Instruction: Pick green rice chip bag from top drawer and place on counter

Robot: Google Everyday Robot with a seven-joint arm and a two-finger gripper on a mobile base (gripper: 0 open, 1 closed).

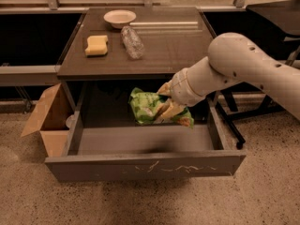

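The green rice chip bag (151,107) hangs in the air above the open top drawer (145,164), just below the front edge of the counter (159,46). My gripper (167,102) is shut on the bag's right side, its pale fingers (172,110) pinching the pouch. The white arm reaches in from the right. The drawer's floor under the bag is bare, with a shadow on it.
On the counter stand a white bowl (119,18), a yellow sponge block (96,45) and a clear plastic bottle (132,42) lying on its side. A brown cardboard box (47,121) stands open on the floor left of the drawer. A dark table is at the right.
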